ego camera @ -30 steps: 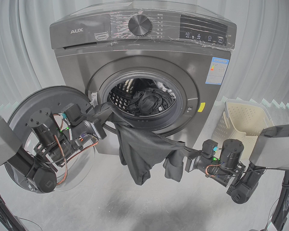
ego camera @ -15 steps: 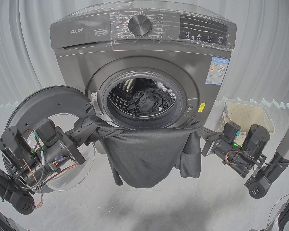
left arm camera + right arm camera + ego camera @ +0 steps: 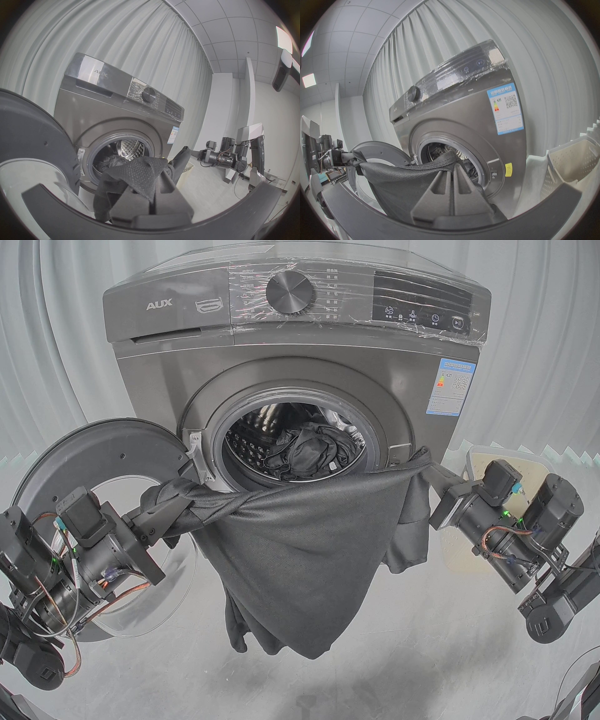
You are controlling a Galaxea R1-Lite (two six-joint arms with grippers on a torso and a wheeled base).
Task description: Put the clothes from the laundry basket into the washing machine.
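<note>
Hanging between left gripper and right gripper, garment stretches horizontally.

dark grey washing machine, charcoal fine-mesh garment across its front, black clothes in its drum, blue-and-white label and yellow sticker on its face, cream hole-dotted laundry basket beside it, pale grey curtain behind

Pale floor under washing machine and laundry basket

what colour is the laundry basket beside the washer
Cream, with small holes dotted across its walls. The laundry basket shows best in the right wrist view.
</note>
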